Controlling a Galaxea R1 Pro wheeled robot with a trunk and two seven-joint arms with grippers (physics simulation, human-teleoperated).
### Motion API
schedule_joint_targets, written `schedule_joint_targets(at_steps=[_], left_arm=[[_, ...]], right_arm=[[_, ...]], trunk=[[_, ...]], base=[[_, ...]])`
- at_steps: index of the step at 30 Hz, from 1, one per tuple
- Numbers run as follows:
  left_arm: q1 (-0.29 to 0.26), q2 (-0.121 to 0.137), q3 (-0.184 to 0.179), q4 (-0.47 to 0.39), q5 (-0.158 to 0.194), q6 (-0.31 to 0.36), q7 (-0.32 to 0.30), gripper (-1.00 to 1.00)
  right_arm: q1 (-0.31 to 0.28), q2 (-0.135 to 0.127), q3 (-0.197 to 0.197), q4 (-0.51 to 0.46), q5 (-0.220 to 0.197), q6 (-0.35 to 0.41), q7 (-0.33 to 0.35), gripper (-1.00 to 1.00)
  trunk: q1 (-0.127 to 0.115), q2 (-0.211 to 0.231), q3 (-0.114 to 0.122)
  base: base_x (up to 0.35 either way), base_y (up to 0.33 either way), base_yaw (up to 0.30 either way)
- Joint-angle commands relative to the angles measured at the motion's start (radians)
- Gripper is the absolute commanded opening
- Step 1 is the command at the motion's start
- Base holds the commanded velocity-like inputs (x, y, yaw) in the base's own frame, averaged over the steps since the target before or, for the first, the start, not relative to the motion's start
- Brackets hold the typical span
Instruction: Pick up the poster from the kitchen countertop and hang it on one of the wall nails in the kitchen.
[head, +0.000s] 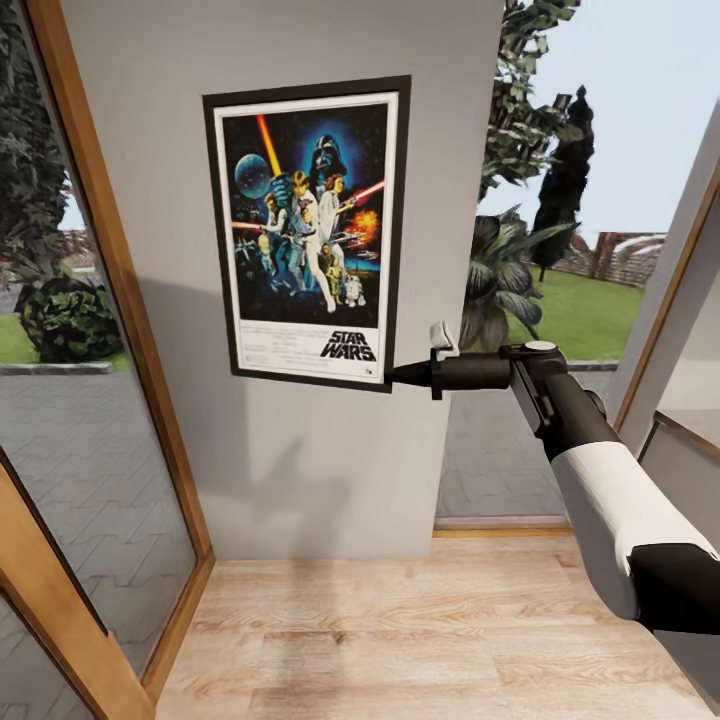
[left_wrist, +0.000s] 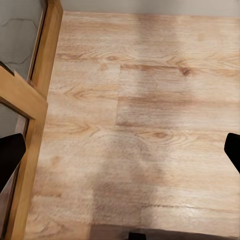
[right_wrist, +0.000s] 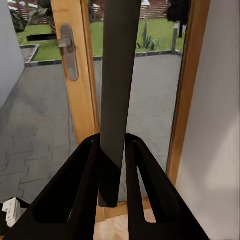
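Note:
The Star Wars poster (head: 305, 230) is held upright in front of the light grey wall (head: 300, 470), black frame outermost and the logo at the bottom. My right gripper (head: 392, 376) reaches in from the right and is shut on the poster's lower right corner. In the right wrist view the poster (right_wrist: 117, 75) shows edge-on as a dark strip pinched between the black fingers of the right gripper (right_wrist: 113, 140). My left gripper (left_wrist: 120, 155) is open, its fingertips wide apart over the wooden floor (left_wrist: 140, 100). The wall nail is hidden, and the kitchen countertop is out of view.
A wooden door frame (head: 110, 270) with glass panes borders the wall on the left, and a window onto the garden lies to the right. A door with a metal handle (right_wrist: 67, 50) stands beyond the poster. Light wood floor (head: 400, 630) stretches below the wall.

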Motion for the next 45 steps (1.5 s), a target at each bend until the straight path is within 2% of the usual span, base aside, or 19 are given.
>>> schedule_joint_targets(at_steps=[1, 20, 45], left_arm=[[0.000, 0.000, 0.003, -0.002, -0.002, 0.005, -0.007, 1.00], [0.000, 0.003, 0.005, -0.002, -0.002, 0.005, -0.007, 1.00], [0.000, 0.004, 0.006, -0.002, -0.002, 0.005, -0.007, 1.00]], right_arm=[[0.000, -0.001, 0.001, -0.001, -0.002, 0.013, 0.002, -1.00], [0.000, -0.001, 0.001, -0.001, -0.004, 0.013, -0.004, -1.00], [-0.001, -0.001, 0.002, -0.009, -0.005, 0.013, -0.003, -1.00]], trunk=[[0.000, -0.001, -0.001], [0.000, -0.001, -0.001], [0.000, -0.001, -0.001]], base=[[0.000, 0.000, 0.000], [0.025, 0.003, 0.000], [0.239, 0.137, 0.000]])
